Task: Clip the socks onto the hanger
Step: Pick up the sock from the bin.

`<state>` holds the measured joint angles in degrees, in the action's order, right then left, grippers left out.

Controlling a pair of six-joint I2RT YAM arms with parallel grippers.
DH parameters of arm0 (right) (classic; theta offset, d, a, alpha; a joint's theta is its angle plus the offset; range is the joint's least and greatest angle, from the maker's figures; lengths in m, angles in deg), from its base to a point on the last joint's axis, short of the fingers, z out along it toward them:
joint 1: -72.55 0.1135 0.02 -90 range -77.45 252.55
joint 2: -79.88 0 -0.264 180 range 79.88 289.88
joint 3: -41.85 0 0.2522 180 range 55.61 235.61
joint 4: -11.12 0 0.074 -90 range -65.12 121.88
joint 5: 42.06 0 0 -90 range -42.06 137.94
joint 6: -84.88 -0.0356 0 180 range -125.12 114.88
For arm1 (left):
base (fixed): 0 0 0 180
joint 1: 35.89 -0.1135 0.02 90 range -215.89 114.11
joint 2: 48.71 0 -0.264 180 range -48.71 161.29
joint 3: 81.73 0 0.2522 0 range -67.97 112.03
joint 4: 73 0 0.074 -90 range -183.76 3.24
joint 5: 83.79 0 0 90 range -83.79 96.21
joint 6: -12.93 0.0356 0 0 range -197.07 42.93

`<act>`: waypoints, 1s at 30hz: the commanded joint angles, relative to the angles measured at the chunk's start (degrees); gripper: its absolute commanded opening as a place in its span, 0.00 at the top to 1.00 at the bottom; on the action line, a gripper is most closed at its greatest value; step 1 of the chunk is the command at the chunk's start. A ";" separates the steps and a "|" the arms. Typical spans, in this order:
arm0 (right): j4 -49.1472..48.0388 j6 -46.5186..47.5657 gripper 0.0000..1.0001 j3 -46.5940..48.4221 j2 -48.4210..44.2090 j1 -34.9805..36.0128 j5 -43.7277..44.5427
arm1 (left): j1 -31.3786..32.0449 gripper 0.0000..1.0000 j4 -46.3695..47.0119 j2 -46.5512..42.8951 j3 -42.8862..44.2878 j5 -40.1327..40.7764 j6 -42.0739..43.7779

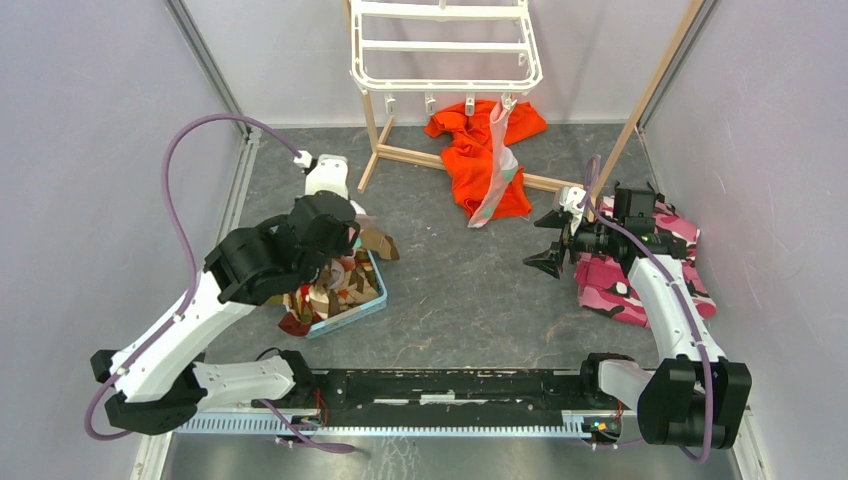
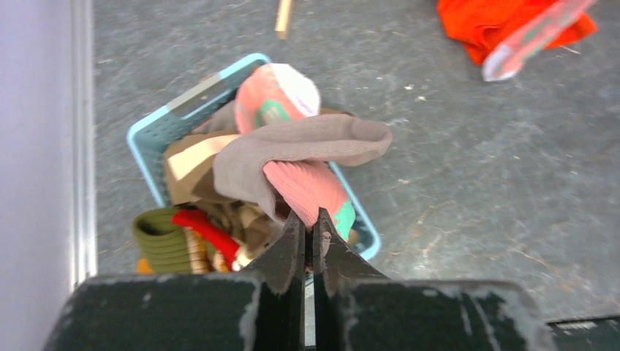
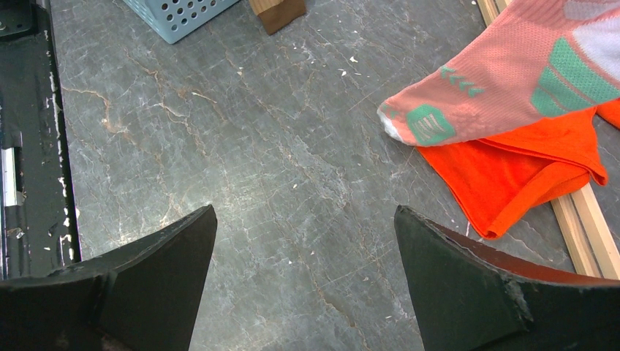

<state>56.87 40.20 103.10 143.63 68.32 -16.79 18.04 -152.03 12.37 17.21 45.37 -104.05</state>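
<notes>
Tool on left (image 2: pixel 311 219) pinching pink sock (image 2: pixel 303 183), hidden overhead by arm (image 1: pixel 265 258)

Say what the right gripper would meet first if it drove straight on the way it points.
Most likely the bare table top: the right gripper angles down at it, jaws wide open with nothing between them. Further along that line sit the blue basket and a brown sock, though depth is hard to judge.
</notes>
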 commanded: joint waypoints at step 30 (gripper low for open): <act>4.64 7.13 0.02 3.29 -0.55 0.19 -3.99 | -5.07 0.98 19.69 -8.91 6.40 -11.83 1.83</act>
<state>59.86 43.87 103.80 143.74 68.32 -18.45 13.24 -137.22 2.81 19.71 36.87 -105.36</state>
